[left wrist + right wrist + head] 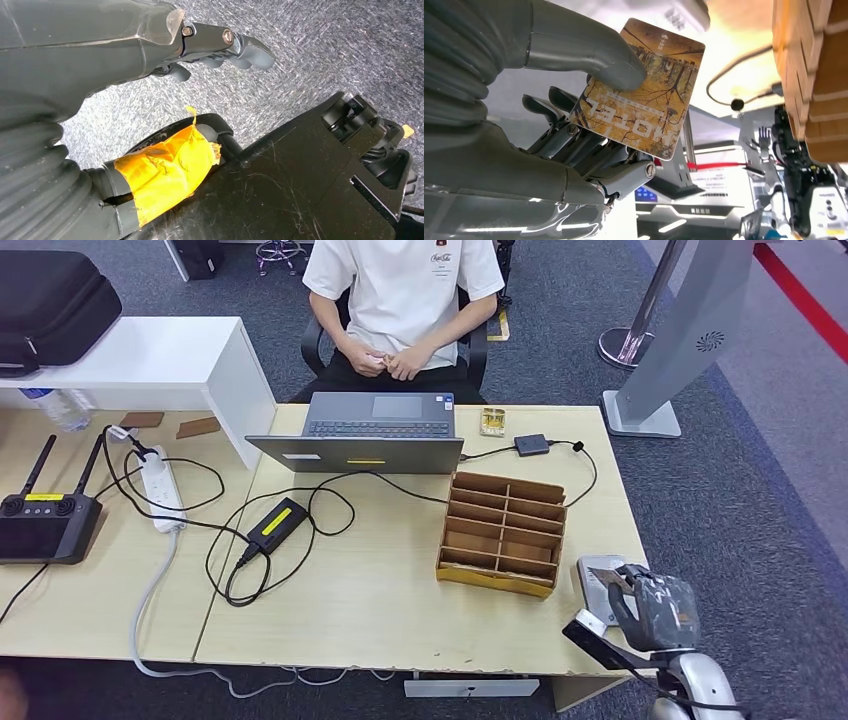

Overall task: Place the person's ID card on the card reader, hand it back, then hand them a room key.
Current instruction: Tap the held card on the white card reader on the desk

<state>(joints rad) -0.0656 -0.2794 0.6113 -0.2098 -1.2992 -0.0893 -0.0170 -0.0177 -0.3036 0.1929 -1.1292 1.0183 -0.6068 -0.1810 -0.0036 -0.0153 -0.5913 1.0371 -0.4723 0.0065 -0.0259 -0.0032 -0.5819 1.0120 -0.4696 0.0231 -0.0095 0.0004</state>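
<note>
My right hand hovers off the table's near right corner, past the wooden slotted rack. In the right wrist view its thumb and fingers pinch a hotel key card printed with brown trees and the word HOTEL. A flat grey card reader lies on the table just beside that hand. The person sits behind the table with both hands together in the lap. My left hand hangs over grey carpet, fingers loosely apart and holding nothing.
A laptop stands at the table's far edge before the person, with a small yellow item and a black adapter beside it. Cables, a power brick and a power strip lie to the left. The rack's side is close to my right hand.
</note>
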